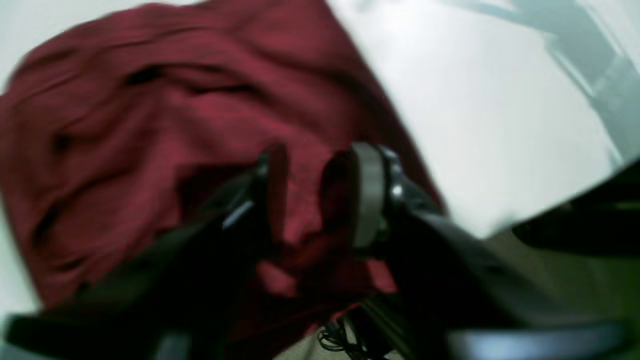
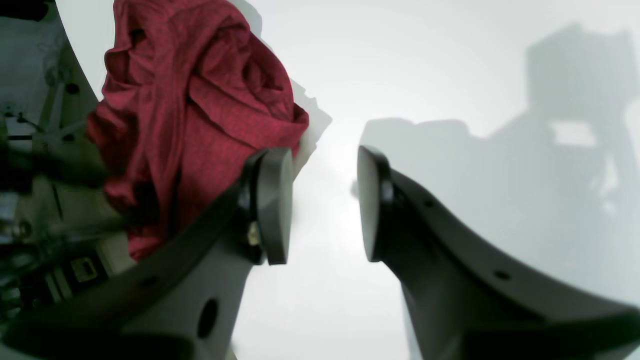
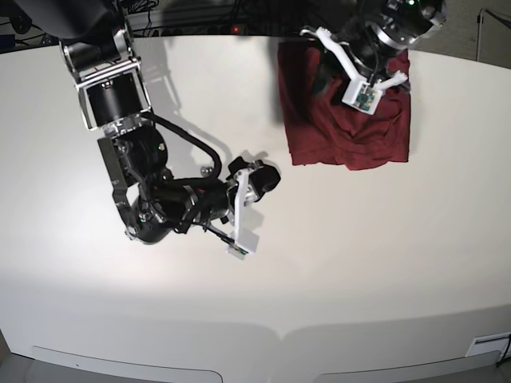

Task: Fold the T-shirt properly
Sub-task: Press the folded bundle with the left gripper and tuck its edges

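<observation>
The T-shirt (image 3: 343,136) is a dark red cloth lying crumpled in a rough rectangle at the table's far right. My left gripper (image 3: 367,76) is down on its far part. In the left wrist view the T-shirt (image 1: 150,125) fills the left side, and the left gripper (image 1: 320,195) has its jaws a little apart with a ridge of fabric between them. The view is blurred, so whether the fabric is pinched does not show. My right gripper (image 2: 325,205) is open and holds nothing above bare table, with the T-shirt (image 2: 190,90) off to its right.
The white table (image 3: 359,263) stretches wide around the cloth. My right arm (image 3: 152,199) is folded low over the table's left middle, its gripper (image 3: 239,235) well apart from the cloth. Cables and dark gear run behind the table's far edge (image 3: 200,24).
</observation>
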`<act>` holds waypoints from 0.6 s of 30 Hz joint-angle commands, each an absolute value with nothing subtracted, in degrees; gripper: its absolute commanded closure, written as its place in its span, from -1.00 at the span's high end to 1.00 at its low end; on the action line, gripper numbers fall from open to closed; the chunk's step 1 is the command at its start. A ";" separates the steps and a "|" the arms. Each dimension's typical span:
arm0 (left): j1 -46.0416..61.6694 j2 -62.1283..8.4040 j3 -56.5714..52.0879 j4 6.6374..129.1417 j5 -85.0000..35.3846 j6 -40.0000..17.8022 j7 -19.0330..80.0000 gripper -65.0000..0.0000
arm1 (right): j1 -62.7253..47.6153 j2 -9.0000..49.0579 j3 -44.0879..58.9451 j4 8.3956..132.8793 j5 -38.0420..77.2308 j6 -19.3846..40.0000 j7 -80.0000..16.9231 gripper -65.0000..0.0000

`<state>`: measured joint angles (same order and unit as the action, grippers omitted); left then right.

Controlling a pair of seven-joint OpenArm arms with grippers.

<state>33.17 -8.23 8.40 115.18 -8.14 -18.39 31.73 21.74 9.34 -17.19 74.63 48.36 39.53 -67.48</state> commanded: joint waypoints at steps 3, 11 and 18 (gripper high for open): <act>33.32 -8.27 9.10 116.18 -6.11 -15.66 30.59 -1.00 | 23.31 9.37 -16.84 75.50 49.69 40.00 -66.43 -0.32; 34.06 -8.95 8.93 118.21 -1.08 -2.76 30.39 -1.00 | 23.31 9.37 -16.84 75.50 49.69 40.00 -66.17 -0.32; 41.01 -9.58 8.93 123.90 4.51 2.44 30.37 -1.00 | 23.31 9.34 -16.84 75.50 49.69 40.00 -65.98 -0.32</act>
